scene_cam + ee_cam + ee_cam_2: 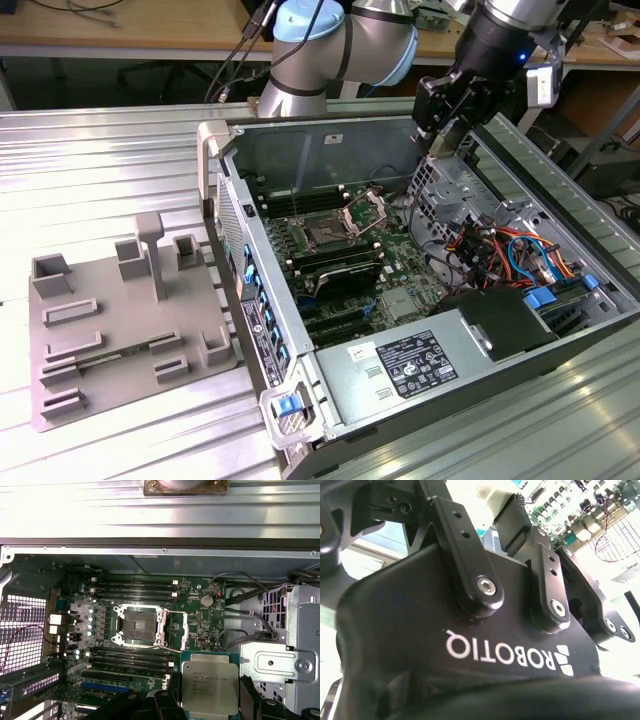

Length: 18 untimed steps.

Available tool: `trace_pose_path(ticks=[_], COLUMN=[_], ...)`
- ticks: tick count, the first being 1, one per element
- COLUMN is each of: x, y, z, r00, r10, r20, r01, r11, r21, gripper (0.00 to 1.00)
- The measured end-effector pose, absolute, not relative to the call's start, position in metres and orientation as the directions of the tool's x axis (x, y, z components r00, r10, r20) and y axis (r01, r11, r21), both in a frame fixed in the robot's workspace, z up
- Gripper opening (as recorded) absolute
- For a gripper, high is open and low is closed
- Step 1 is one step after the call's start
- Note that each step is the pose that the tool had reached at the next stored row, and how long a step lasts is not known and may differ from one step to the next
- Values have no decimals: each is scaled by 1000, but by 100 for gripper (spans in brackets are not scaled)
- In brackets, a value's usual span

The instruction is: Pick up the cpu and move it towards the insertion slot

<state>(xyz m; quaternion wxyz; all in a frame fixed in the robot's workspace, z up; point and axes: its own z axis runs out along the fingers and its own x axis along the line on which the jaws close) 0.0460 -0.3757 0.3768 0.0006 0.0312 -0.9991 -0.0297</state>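
Note:
In the first wrist view the cpu [210, 684], a small square chip with a pale silvery top, sits between two black fingers [167, 702] of my gripper [210, 696], which is shut on it. The insertion slot [137, 625] is a dark square socket in a shiny metal frame on the green board, with its bracket swung open beside it. The chip hangs well above the board and off to one side of the socket. In the exterior view my gripper [440, 135] hovers over the case's far right part, and the insertion slot [328, 235] lies lower and to the exterior view's left.
The open computer case [225, 180] holds long black memory slots [132, 586], a metal drive cage [450, 185], coloured cables [500, 250] and a labelled power supply [410, 365]. A grey tray [120, 330] with raised frames lies on the ribbed metal table at the exterior view's left.

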Motion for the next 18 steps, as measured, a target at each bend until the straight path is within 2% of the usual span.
trace_pose_path(ticks=[18], x=[43], y=[-372], z=[373], r00=[-998], r10=[-62], r20=[-1], r01=[-62], r11=[996], r21=[59], gripper=[55])
